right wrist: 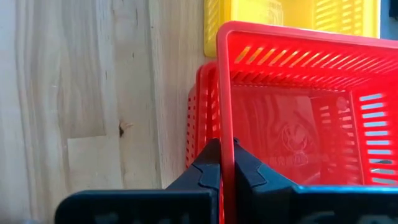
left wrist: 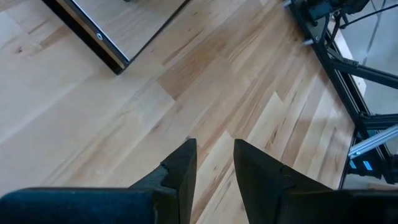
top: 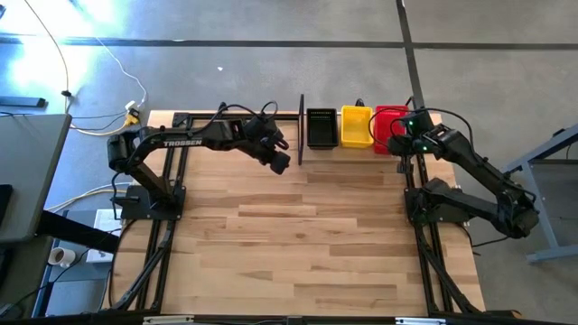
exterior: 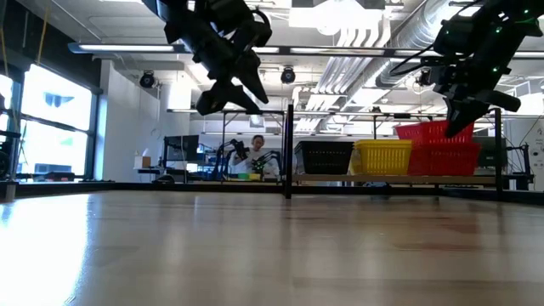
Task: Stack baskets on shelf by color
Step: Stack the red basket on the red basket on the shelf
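Observation:
On the shelf [top: 301,126] at the table's far edge a black basket [top: 321,128], a yellow basket [top: 356,127] and a red basket [exterior: 446,160] stand side by side. A second red basket [exterior: 425,132] hangs tilted just over the lower red one, with my right gripper [right wrist: 225,146] shut on it. My left gripper [left wrist: 214,146] hovers open above bare table, left of the shelf's end post [exterior: 289,153], with nothing between its fingers. My right gripper pinches one side wall of the upper red basket at its rim [right wrist: 226,134], one finger inside the basket and one outside. The fingers slant down from above. The basket is tilted over the lower red basket [right wrist: 200,106]; whether it rests on it I cannot tell.
The shelf's thin black posts stand around the baskets. The arms' black base frames [top: 163,235] run along the table's left and right sides. Wide bare wood [top: 298,244] lies between them toward the near edge. A person shows far behind the table [exterior: 257,153].

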Tool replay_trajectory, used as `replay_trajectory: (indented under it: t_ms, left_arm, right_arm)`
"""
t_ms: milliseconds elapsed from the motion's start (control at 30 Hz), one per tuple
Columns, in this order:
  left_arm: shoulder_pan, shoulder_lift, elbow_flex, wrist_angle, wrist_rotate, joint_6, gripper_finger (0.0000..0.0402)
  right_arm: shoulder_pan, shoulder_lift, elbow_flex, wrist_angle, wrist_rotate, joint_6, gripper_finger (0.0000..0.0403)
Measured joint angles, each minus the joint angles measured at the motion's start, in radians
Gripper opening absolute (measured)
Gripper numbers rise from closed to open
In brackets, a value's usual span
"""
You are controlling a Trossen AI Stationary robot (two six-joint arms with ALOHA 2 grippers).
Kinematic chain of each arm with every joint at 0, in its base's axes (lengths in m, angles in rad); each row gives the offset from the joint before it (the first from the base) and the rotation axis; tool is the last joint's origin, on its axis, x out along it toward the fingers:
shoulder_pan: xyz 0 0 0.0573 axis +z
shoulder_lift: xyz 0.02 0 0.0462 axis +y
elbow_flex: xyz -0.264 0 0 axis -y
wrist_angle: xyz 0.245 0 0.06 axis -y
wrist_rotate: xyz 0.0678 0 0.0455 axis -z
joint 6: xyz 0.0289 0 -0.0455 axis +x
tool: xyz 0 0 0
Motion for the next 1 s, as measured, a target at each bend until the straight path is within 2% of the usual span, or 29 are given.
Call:
replay_trajectory:
  t_ms: [800,1000]
  left_arm:
    - [-0.007,0.000,0.000,0.002,0.000,0.000,0.0097]
    - [-0.007,0.000,0.000,0.002,0.000,0.000,0.0097]
  right_arm:
    - [0.001,-0.002,0.000,0.034,-0.011,0.041,0.0002]
    - [0.001,-0.002,0.000,0.037,0.035,0.071,0.0041]
